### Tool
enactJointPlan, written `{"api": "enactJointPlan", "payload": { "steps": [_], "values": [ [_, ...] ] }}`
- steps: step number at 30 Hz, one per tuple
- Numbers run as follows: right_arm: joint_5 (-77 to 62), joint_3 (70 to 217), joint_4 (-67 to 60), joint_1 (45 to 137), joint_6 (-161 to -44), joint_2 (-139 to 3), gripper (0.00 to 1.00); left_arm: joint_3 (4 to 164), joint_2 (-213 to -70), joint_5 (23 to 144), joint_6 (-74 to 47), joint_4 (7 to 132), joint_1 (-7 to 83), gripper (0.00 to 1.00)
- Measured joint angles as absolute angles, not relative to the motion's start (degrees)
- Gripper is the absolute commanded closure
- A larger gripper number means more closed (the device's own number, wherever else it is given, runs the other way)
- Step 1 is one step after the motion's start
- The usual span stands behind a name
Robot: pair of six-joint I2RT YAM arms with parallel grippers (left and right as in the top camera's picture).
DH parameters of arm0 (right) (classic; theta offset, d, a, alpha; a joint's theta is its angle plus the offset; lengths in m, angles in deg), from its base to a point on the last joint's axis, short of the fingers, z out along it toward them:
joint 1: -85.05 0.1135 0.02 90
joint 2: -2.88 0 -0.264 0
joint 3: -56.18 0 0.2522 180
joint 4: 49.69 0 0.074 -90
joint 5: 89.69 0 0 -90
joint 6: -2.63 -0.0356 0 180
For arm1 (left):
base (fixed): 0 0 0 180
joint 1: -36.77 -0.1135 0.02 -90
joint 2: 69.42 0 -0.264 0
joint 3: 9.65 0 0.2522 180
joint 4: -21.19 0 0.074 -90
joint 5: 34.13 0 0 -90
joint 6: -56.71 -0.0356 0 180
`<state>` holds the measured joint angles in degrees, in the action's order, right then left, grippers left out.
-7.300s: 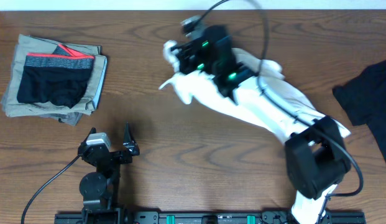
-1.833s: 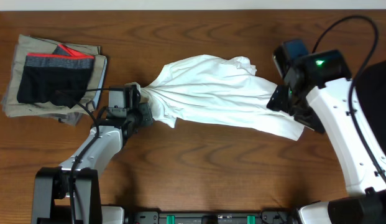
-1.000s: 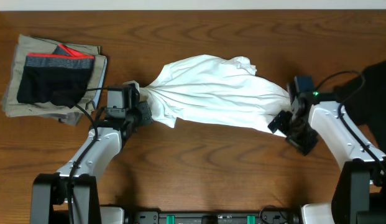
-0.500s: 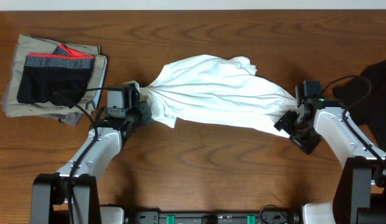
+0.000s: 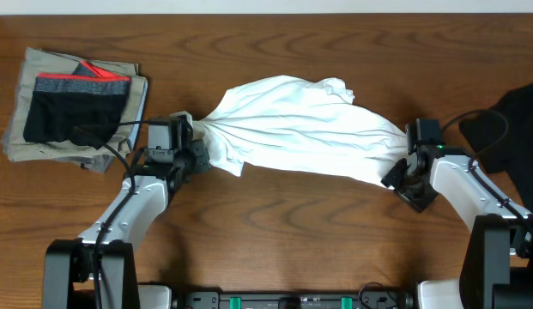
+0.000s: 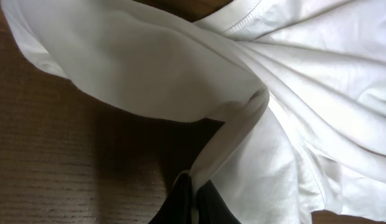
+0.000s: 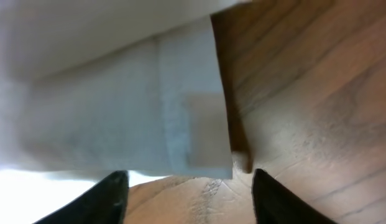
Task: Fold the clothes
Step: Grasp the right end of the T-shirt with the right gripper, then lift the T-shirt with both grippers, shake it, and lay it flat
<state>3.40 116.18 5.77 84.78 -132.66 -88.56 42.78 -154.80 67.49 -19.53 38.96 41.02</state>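
The brown wood table has a white shirt lying across its middle, pulled out long from left to right. A black cloth lies at the right edge, and a folded pile sits at the far left. The left claw is pressed together and pinches a bunched bit of the shirt at its left end. The right claw is low at the shirt's right end. Its two fingers are spread apart with the hem between them, and they do not hold it yet. Things could go wrong here. The hem sits just at the tips, so if the claw shuts now it may catch only the very edge. Then the thin cloth may slip out on a pull. It may also grab just one layer, and the shirt would twist when it should open flat. The left claw holds a bunch, not a clean corner, so a hard tug from the right could yank the cloth free there. The black cloth is near the right arm and could get dragged along.
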Motion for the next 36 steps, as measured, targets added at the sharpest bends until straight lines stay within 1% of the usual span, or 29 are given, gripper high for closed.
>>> {"api": "enactJointPlan", "payload": {
  "steps": [6,7,8,9,10,15,19,21,23,24,26,27,29,36],
  "values": [
    [5.17,116.05,4.50,84.80,-132.73,-88.54,0.51,42.78,-154.80,67.49,-19.36,38.96,41.02,0.94],
    [5.32,115.87,4.00,84.80,-132.73,-88.56,0.50,42.78,-154.80,67.49,-19.29,38.98,41.02,0.94],
    [5.45,115.65,3.47,84.80,-132.75,-88.56,0.46,42.78,-154.80,67.49,-19.25,38.96,41.02,0.94],
    [5.56,115.46,3.01,84.78,-132.90,-88.56,0.40,42.78,-154.80,67.47,-19.10,38.96,41.02,0.94],
    [5.69,115.17,2.44,84.78,-132.95,-88.56,0.38,42.78,-154.80,67.49,-18.97,38.98,41.02,0.94],
    [5.98,113.97,-0.81,84.80,-132.75,-88.45,0.34,42.78,-154.80,67.47,-18.62,38.96,41.02,0.94],
    [5.96,112.96,-3.52,84.78,-132.73,-87.82,0.34,42.78,-154.80,67.49,-18.46,38.96,41.02,0.94],
    [5.96,112.59,-4.07,84.80,-132.69,-87.51,0.40,42.78,-154.80,67.49,-18.46,38.98,41.02,0.94],
    [6.20,112.29,-4.51,84.78,-132.14,-87.36,0.62,42.78,-154.80,67.49,-18.46,38.96,41.02,0.94],
    [6.33,112.20,-4.68,84.78,-132.25,-87.32,0.71,42.78,-154.80,67.49,-18.46,38.98,41.02,0.94],
    [6.11,112.09,-4.92,84.78,-132.07,-87.27,0.77,42.78,-154.80,67.49,-18.46,38.96,41.02,0.94],
    [5.87,112.09,-5.07,84.78,-132.27,-87.27,0.83,42.78,-154.80,67.49,-18.46,38.96,41.02,0.94],
    [5.30,112.07,-5.25,84.80,-132.10,-87.27,0.99,42.78,-154.80,67.49,-18.46,38.96,41.02,0.94],
    [4.84,112.09,-5.38,84.73,-133.06,-87.16,0.99,42.78,-154.80,67.49,-18.46,39.00,41.02,0.94]
  ]
}}
